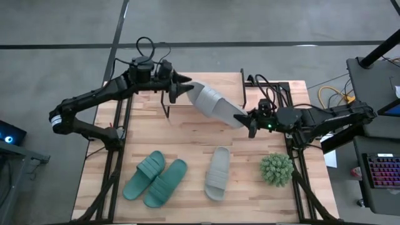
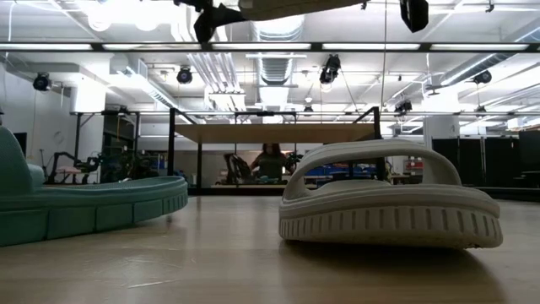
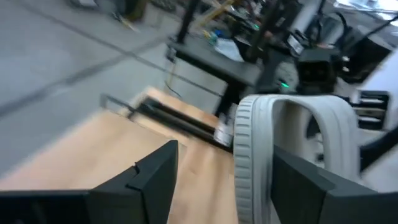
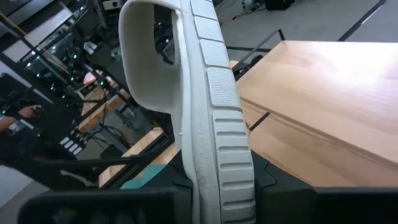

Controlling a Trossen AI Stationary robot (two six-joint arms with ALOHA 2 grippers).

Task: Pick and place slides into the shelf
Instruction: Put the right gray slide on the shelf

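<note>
A pale grey-white slide (image 1: 215,103) hangs in the air over the shelf (image 1: 219,80), which stands at the table's far middle on thin black legs (image 2: 173,152). My right gripper (image 1: 251,120) is shut on the slide's right-hand end. My left gripper (image 1: 181,87) is open at its other end, the strap end (image 3: 249,155), which stands between the spread fingers. A second pale slide (image 1: 217,173) and a teal pair (image 1: 156,178) rest sole-down on the table's near half. My right gripper pinches the sole's rim (image 4: 219,168) between its two fingers, at the end away from the strap. The fingers come nearly level from the table's right. The slide is lifted clear, turned on its side edge and reaching out toward my left gripper. My left gripper has the strap end close beside one finger (image 3: 298,186); I cannot tell whether they touch.
A spiky green plant ball (image 1: 276,169) sits near the table's right edge, in front of my right arm. Black frame rails (image 1: 122,125) run along both sides of the table. The shelf's wooden top (image 2: 270,133) stands low over the tabletop.
</note>
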